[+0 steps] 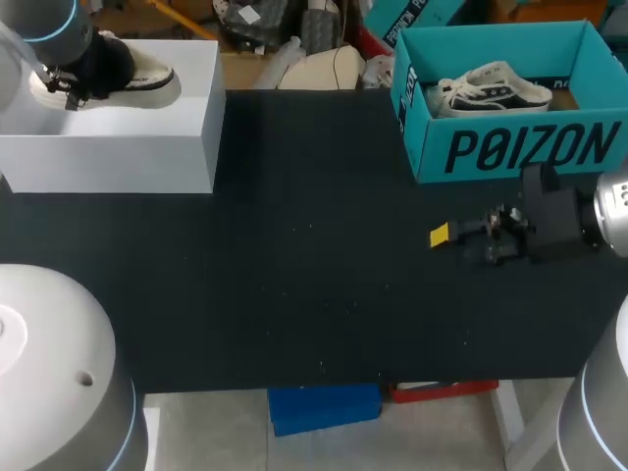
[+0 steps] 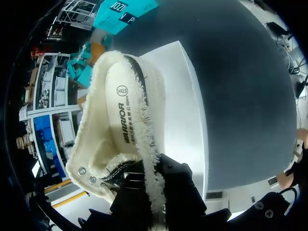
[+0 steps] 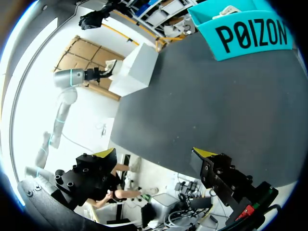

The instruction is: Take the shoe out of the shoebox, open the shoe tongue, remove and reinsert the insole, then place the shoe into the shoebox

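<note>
A cream and black shoe [image 1: 137, 77] is held over a white block [image 1: 147, 128] at the far left. My left gripper [image 1: 74, 90] is near its eyelets. Seen from the left wrist, the shoe [image 2: 120, 125] shows its cream inside and frayed edge, and my left gripper [image 2: 154, 175] is shut on that edge; its yellow tips are hidden. The teal shoebox [image 1: 510, 147] stands open at the far right with a second shoe [image 1: 491, 88] inside. My right gripper [image 1: 444, 236] hovers in front of the box, open and holding nothing; its own view shows the right gripper [image 3: 155, 154] over the dark table.
The dark table top [image 1: 314, 265] stretches between the white block and the shoebox. In the right wrist view the white block [image 3: 137, 67] and my left arm [image 3: 72, 79] are far ahead, with the shoebox [image 3: 250, 33] off to one side.
</note>
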Robot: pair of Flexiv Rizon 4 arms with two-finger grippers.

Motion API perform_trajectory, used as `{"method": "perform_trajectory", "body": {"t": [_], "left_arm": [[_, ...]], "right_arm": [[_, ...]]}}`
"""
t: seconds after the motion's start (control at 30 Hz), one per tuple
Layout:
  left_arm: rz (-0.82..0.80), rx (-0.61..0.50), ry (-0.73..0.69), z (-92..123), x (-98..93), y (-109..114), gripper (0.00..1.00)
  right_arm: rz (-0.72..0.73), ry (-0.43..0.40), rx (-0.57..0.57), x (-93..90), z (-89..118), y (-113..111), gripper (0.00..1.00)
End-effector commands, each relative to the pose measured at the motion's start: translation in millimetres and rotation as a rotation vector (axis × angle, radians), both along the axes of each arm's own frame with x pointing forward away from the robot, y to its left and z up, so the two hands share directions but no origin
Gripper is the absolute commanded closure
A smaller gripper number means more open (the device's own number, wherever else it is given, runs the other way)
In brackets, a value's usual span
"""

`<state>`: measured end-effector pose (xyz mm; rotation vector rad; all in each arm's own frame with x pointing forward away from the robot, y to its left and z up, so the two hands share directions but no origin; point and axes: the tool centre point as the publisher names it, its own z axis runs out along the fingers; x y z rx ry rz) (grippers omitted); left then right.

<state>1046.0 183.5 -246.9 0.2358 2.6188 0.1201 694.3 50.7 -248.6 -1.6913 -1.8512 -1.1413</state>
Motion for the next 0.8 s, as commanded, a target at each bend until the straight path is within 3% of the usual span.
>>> {"method": "perform_trajectory", "body": {"t": [0.03, 0.43, 0.8], "left_arm": [[0.004, 0.002, -0.002, -21, 12.1, 4, 1.00], [0.016, -0.007, 0.082, -78, 15.2, 11, 1.00], [0.034, -0.002, 0.132, -102, 17.4, 16, 1.00]], "right_arm": [[0.000, 0.002, -0.002, 0.3, 1, 0, 0.00], [0.000, 0.002, -0.002, 0.3, 1, 0, 0.00], [0.000, 0.002, -0.002, 0.3, 1, 0, 0.00]]}}
